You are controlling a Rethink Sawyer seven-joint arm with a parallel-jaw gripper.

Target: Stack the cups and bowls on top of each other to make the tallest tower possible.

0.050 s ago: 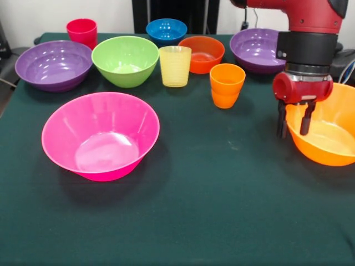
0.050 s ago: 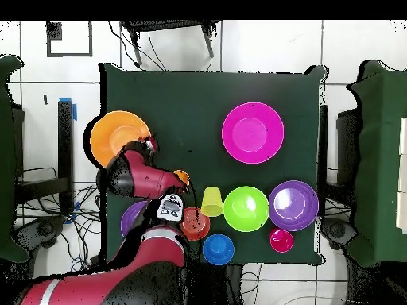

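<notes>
My gripper [image 1: 293, 124] hangs with fingers fully parted astride the left rim of the large orange bowl [image 1: 333, 138], which sits at three o'clock on the table [image 1: 211, 210]. It looks light, stiff, glossy and slippery; I'd pinch its thin rim.

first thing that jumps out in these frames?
The big pink bowl, alone and upright on the near part of the green table, away from the rest. Next the red arm's gripper, its dark fingers straddling the left rim of the large orange bowl at the table's edge. Behind, a row of smaller bowls and cups, nothing stacked yet.
</notes>
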